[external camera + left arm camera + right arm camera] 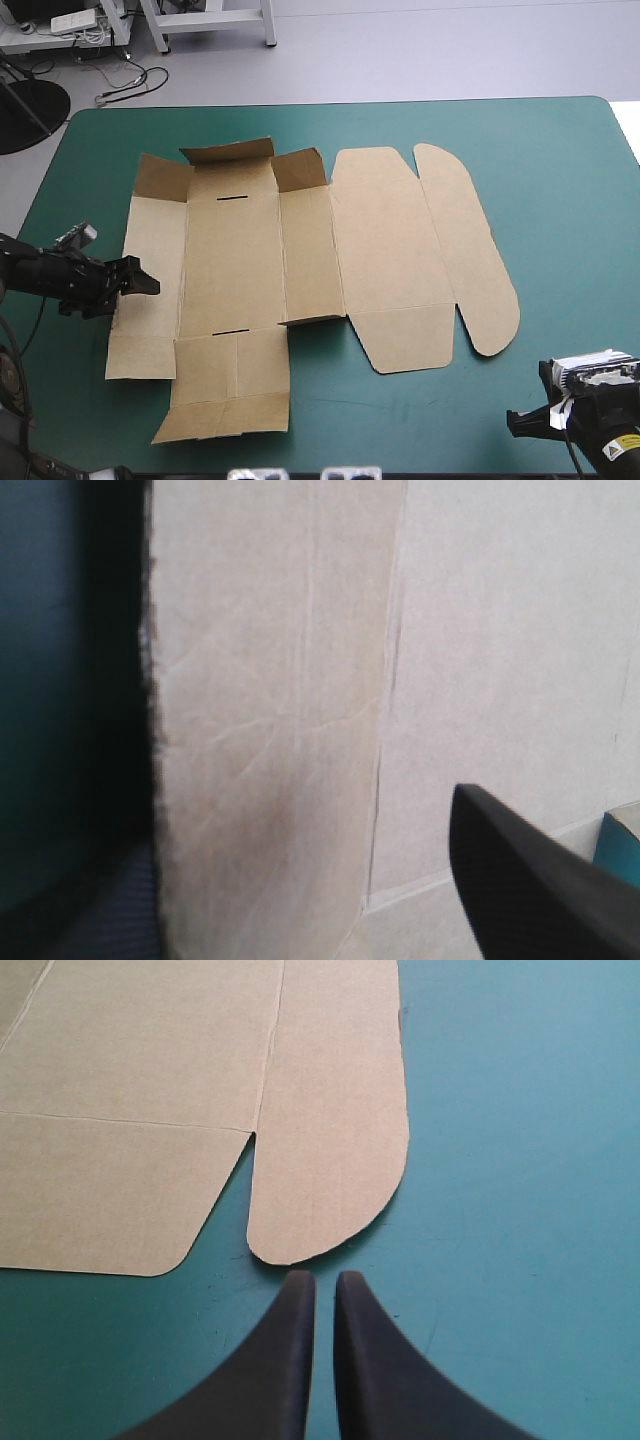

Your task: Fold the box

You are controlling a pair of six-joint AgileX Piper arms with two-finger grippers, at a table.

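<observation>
Fingers (pixel 540 890) on the left gripper (pixel 148 285): looked liable to shove the unfolded brown box (pixel 300 260) across the teal-green table (pixel 560 180) if pushed low at its left panel. Stood wide apart, gripped nothing. On the right gripper (pixel 325 1278): pressed together, empty, just short of the rounded flap (pixel 330 1140).

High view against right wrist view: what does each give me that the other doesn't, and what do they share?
Only the high view: the whole box spread open on the teal-green cover, its far flaps partly raised, and the left gripper at its left edge. Only the right wrist view: the right gripper with jaws shut, empty, just short of the rounded flap without touching it. Both: that rounded flap lying flat at the box's right end, with bare cover around it.
</observation>
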